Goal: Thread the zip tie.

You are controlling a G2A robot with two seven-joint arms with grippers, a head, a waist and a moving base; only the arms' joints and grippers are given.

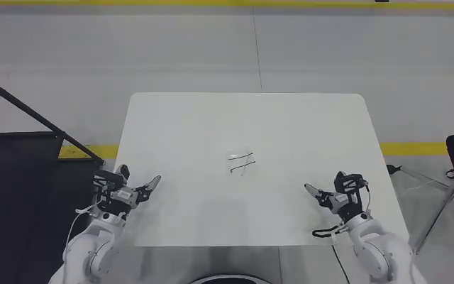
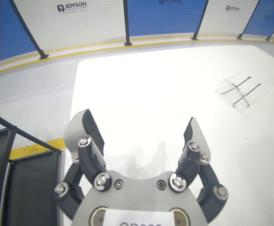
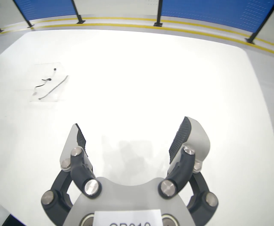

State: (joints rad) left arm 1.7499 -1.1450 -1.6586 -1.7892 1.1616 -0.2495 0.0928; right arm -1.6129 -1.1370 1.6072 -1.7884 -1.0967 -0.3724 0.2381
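Two thin black plastic zip ties (image 1: pixel 242 165) lay side by side, well apart from both arms and roughly midway between them. The left gripper (image 2: pixel 139 115) and right gripper (image 3: pixel 131 121) both gaped wide and empty.

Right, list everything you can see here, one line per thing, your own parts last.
table: one, white, under both grippers
clear holder: one, transparent, near the table's middle
zip ties: two, dark, lying on the clear holder
dark panel: one, black, beside the table on the left arm's side
barrier panels: several, blue and white, beyond the table
left gripper: one, grey with black pads, open, above the table's near part
right gripper: one, grey with black pads, open, above the table's near part
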